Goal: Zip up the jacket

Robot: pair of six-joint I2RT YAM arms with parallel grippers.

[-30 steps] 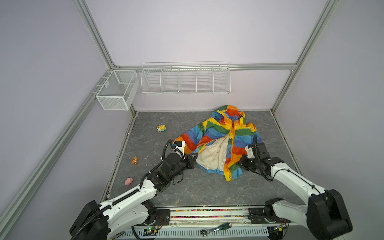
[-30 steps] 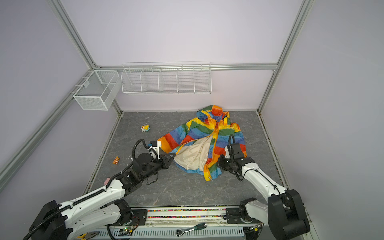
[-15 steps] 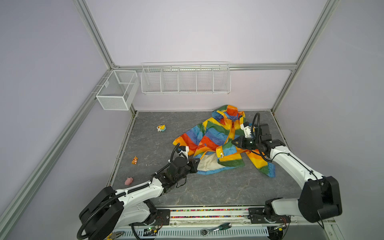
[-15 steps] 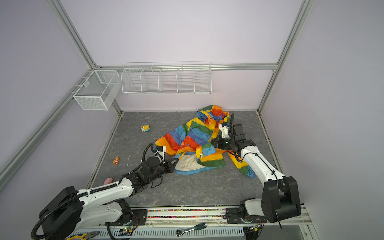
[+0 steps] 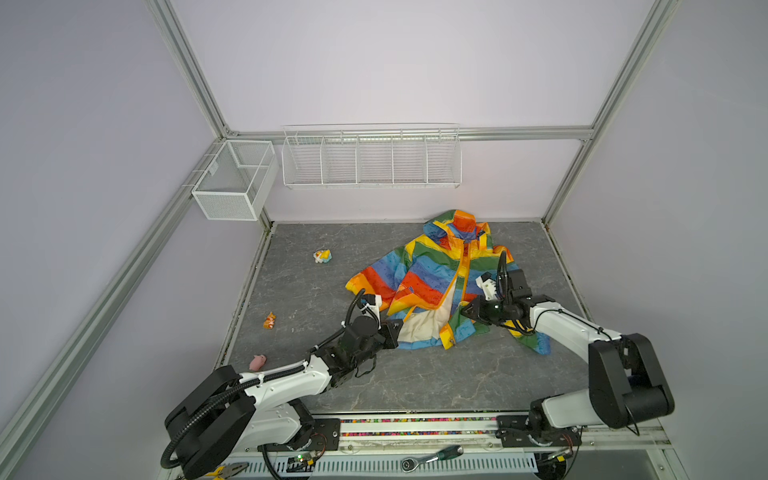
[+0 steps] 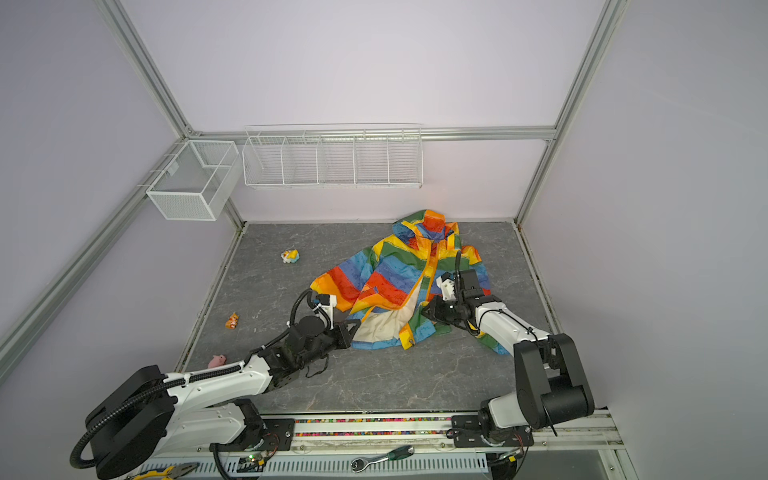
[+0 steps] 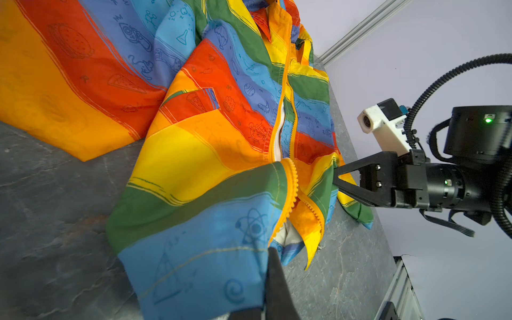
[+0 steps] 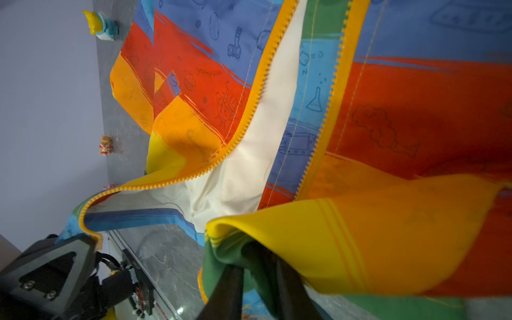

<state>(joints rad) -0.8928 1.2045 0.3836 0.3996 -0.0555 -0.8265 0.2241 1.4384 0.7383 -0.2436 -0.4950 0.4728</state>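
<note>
The grey counter (image 5: 415, 386) sits in a lilac-walled cell. Nearest me, my left tool (image 5: 394, 330) is clamped tight on the jacket's blue bottom hem, at the foot of one zipper row. Beside it, my right tool (image 5: 467, 311) has its fingers (image 8: 230, 288) a little apart with a wad of green cloth between them. I cannot tell whether that is a true pinch or just cloth lying there.

The jacket (image 5: 432, 274) lies front-up on the right half of the counter, with its hood toward the back wall. The two rows of the zipper (image 8: 249, 110) run close together near the collar and gape toward the hem, where the cream lining shows. I cannot pick out the slider with any certainty.

As I judge it, the step is to bring the two hem ends together. I would use the left clamp as the anchor. The right tool should grip at the foot of its own zipper row, not in mid-panel cloth. Then I would bring both ends side by side, low and flat, pulling gently so the jacket does not drag.
</note>
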